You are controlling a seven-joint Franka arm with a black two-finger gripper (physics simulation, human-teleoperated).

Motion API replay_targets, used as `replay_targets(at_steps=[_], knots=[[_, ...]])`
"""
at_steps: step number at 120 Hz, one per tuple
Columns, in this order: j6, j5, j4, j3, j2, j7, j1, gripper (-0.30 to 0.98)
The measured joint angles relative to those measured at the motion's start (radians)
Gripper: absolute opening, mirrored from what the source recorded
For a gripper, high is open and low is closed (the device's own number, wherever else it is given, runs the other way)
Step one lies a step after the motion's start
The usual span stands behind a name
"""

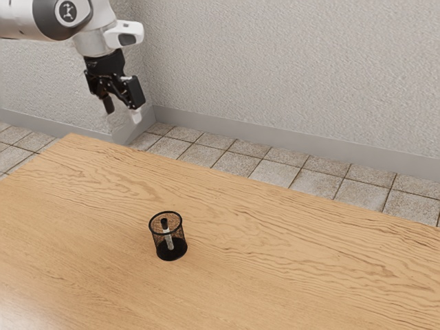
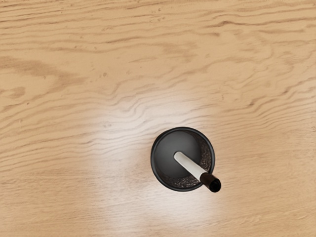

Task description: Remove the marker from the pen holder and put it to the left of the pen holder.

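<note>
At the upper left of the exterior view, the black tool (image 1: 122, 111) hangs released, its two fingers spread with nothing between them. Below, left of the frame's center, the marker (image 1: 168, 237) stands inside the mesh pen holder (image 1: 177, 253) on the wooden desk (image 1: 295, 268) — well apart from the tool. None of the task appears done: reach, grasp, lift and placement all lie ahead.

In the wrist view, the marker leans inside the holder, the foot of its white barrel (image 2: 190, 165) down within and its dark cap (image 2: 213, 184) jutting past the rim (image 2: 153, 158) — likely the easiest part to grip. The job looks to be at its very start, with the marker to be drawn clear, then set down left of the holder.
</note>
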Motion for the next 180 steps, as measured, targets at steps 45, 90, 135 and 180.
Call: replay_targets(at_steps=[45,90,135,180], knots=[[0.128,0.09,-0.287,-0.148,-0.099,0.022,0.01,0.69],[0.433,0.208,-0.528,-0.192,0.016,0.032,-0.002,0.69],[0.564,0.248,-0.532,-0.192,0.129,0.046,0.0,0.69],[0.594,0.28,-0.537,-0.188,0.138,0.06,-0.008,0.25]])
